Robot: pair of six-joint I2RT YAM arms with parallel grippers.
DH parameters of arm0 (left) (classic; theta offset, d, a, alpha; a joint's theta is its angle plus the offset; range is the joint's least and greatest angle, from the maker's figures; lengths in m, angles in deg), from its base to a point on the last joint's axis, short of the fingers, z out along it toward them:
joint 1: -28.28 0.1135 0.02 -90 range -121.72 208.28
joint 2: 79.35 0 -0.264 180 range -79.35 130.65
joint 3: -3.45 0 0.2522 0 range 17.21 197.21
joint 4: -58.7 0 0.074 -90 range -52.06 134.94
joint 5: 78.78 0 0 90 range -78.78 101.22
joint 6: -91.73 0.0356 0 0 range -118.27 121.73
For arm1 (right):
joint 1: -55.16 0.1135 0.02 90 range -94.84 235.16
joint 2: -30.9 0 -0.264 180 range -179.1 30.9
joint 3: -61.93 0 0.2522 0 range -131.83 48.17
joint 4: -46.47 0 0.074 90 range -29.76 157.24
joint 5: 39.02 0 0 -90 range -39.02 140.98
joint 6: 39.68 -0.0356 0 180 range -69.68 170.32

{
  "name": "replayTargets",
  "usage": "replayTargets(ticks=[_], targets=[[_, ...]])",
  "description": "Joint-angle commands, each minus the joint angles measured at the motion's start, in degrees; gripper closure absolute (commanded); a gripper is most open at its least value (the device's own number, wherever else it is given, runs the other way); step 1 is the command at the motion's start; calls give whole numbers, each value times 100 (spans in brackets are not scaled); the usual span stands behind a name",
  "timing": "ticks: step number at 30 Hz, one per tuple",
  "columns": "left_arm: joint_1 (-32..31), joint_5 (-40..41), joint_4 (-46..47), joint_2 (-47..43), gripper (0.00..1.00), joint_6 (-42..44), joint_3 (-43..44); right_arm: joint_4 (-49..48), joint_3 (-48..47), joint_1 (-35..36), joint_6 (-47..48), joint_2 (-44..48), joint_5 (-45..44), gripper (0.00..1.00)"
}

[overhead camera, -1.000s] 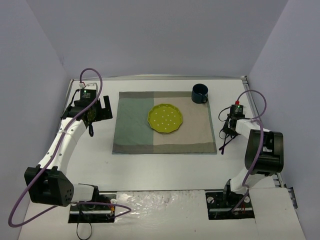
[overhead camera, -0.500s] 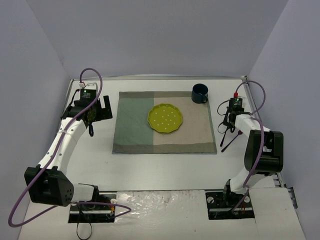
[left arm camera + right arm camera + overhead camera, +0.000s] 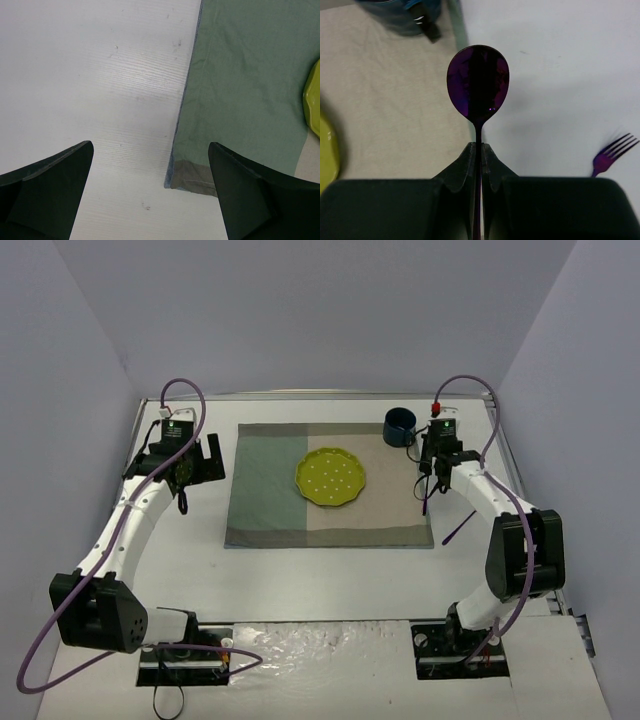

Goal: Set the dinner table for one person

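above mat [image 3: 395,100] edge, we had swung spoon [image 3: 478,82] over from table [image 3: 560,75], right gripper [image 3: 477,150] pinching it; fork [image 3: 614,150] awaited; left gripper [image 3: 150,145] gaped empty.

Reaches with the left arm [image 3: 135,525] from its near-left base up along the left side, and holds the left gripper [image 3: 212,460] at the far left, spread wide and pointing right. Bends the right arm [image 3: 500,510] from its near-right base toward the far right, with the right gripper [image 3: 477,146] pinched tight on a spoon [image 3: 478,80] by the handle.
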Motion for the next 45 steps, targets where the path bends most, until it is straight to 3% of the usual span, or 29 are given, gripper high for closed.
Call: replayTargets(ticks=[1,16,45], targets=[[35,93,188,-104,3,29,101,189,-450,458,133,-272,75,100],[35,225,173,-58,3,55,97,515,-1200,1076,-10,-1739,-99,100],[35,253,156,-40,3,78,110,599,-1216,737,-86,-1888,-93,100]])
